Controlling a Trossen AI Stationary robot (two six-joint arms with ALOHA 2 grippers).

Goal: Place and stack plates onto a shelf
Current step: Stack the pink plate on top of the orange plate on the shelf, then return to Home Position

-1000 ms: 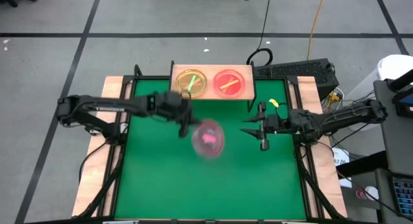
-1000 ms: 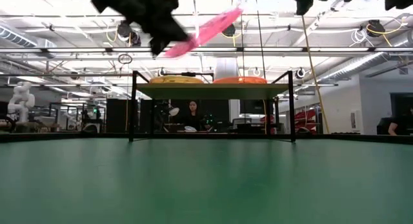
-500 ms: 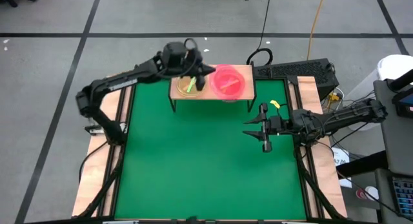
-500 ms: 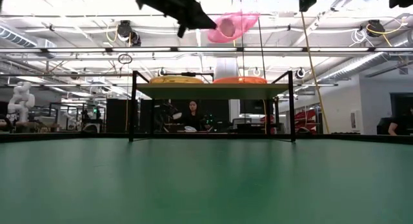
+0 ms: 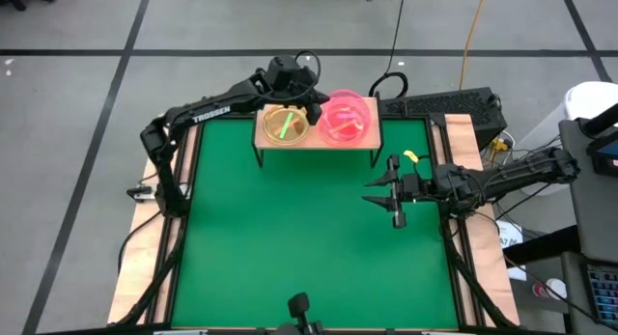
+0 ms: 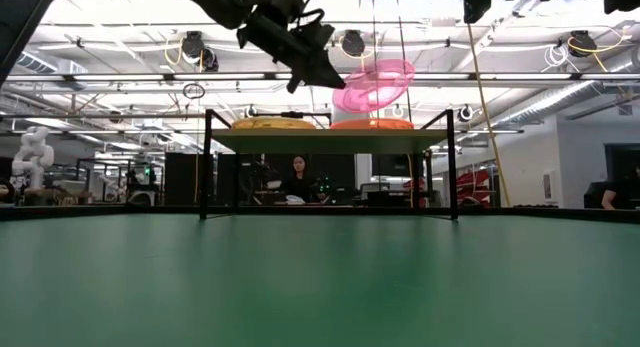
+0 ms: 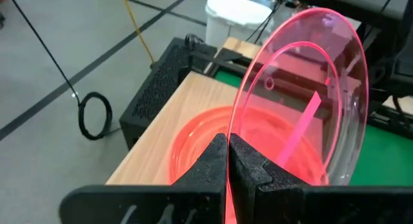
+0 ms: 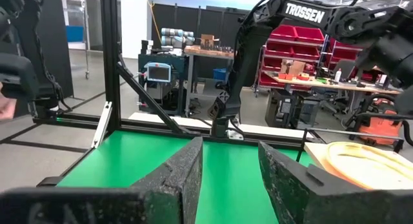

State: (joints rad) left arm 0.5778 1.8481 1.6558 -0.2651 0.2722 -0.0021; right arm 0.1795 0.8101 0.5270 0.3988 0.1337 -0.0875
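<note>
A small light-wood shelf (image 5: 316,142) on black legs stands at the table's far edge. On it lie an amber plate with a green bar (image 5: 284,125) and a red-orange plate (image 7: 213,146), partly hidden in the high view. My left gripper (image 5: 315,111) reaches over the shelf, shut on a translucent pink plate (image 5: 345,119) that hovers above the red-orange one (image 6: 374,84). My right gripper (image 5: 380,191) waits open over the table's right side, clear of everything. My left gripper pinches the pink plate by its rim (image 7: 230,137) between its two fingers (image 7: 248,172), coming from the table's left side. The plate is lifted clear above the shelf (image 6: 374,84) and tilted, its free edge raised toward the right.
The shelf's black legs (image 6: 206,162) stand on the green mat. A black box (image 5: 454,105) and cables lie behind the table's far right corner. The green mat (image 5: 309,248) spreads between shelf and near edge. A person (image 6: 298,177) sits in the room beyond.
My left gripper has carried the pink plate from above the table's middle toward the far edge and lifted it higher, above the red-orange plate. The plate has tipped from steeply slanted to nearer level. The right arm has kept still.
</note>
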